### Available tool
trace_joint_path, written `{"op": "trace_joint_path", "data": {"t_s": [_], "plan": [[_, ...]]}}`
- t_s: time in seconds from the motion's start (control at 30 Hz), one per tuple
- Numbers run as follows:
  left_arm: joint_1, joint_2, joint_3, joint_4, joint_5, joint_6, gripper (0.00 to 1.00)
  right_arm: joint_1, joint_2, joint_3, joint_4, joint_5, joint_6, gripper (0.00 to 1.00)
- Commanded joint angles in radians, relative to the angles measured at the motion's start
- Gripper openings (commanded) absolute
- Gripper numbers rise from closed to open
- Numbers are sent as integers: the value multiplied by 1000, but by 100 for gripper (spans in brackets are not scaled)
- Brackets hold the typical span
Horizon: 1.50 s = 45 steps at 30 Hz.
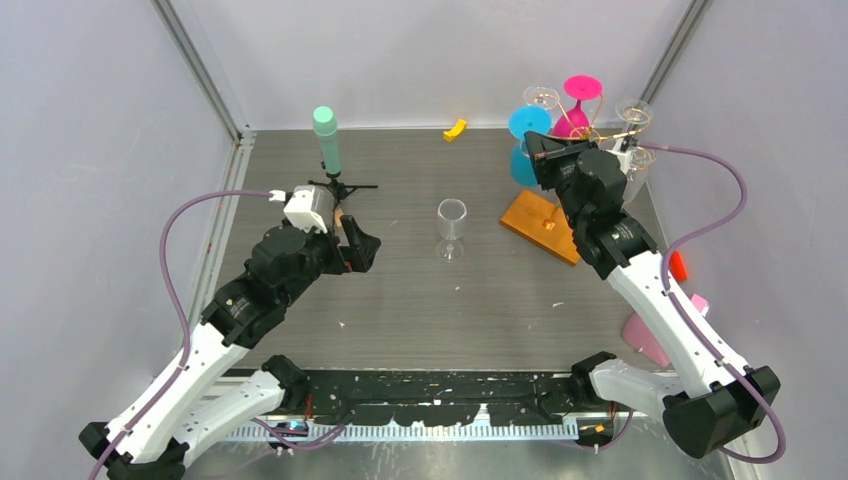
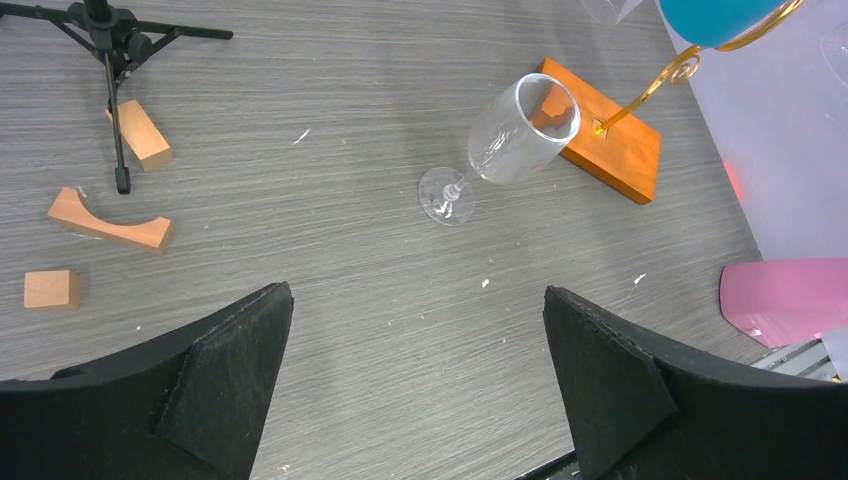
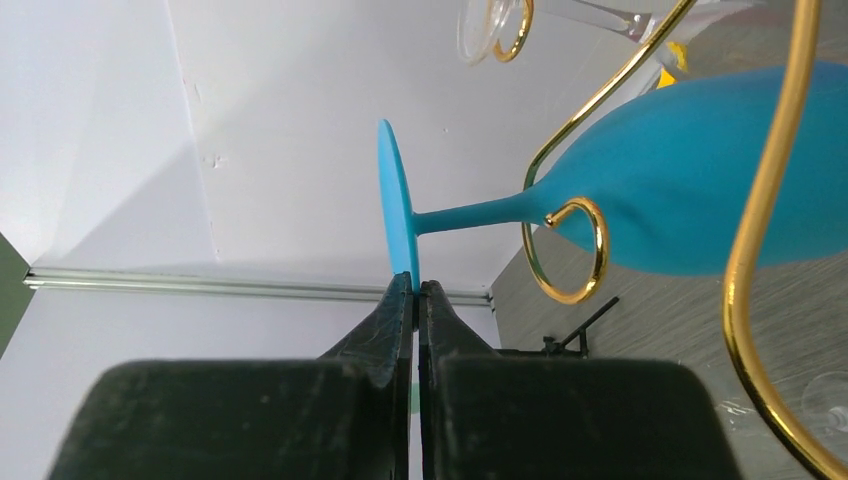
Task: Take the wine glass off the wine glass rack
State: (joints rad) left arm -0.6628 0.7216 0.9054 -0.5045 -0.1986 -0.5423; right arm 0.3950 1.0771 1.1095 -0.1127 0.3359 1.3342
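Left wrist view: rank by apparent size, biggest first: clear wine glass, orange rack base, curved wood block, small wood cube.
1-2. clear wine glass and orange rack base: they look alike, so no ranking; the base also sits a bit farther from the camera.
3. curved wood block
4. small wood cube

A grey wood-grain bench (image 1: 420, 300), scattered with pale flecks, is boxed by plain white walls (image 1: 430, 60) on three sides; aluminium posts (image 1: 200, 70) brace both back corners. Lighting is even and soft.

Gold wine glass rack (image 3: 738, 265), blue wine glass (image 3: 680, 190), grey streaked table (image 2: 350, 250)
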Motion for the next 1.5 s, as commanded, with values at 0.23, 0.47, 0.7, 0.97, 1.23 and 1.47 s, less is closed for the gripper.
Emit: {"op": "trace_joint_path", "data": {"t_s": [0.23, 0.47, 0.7, 0.97, 1.23, 1.47], "plan": [[-1, -6, 5, 46, -6, 5, 100, -16, 12, 82, 40, 100, -28, 0], [0, -9, -5, 47, -1, 4, 100, -16, -51, 15, 44, 173, 38, 0], [0, 10, -9, 44, 14, -3, 100, -16, -95, -8, 5, 182, 81, 0], [0, 10, -13, 47, 18, -11, 100, -16, -142, -41, -60, 130, 130, 0], [1, 13, -16, 49, 24, -20, 100, -16, -180, -75, -70, 86, 151, 0], [-1, 1, -23, 52, 23, -21, 100, -16, -192, -82, -104, 18, 170, 1]]}}
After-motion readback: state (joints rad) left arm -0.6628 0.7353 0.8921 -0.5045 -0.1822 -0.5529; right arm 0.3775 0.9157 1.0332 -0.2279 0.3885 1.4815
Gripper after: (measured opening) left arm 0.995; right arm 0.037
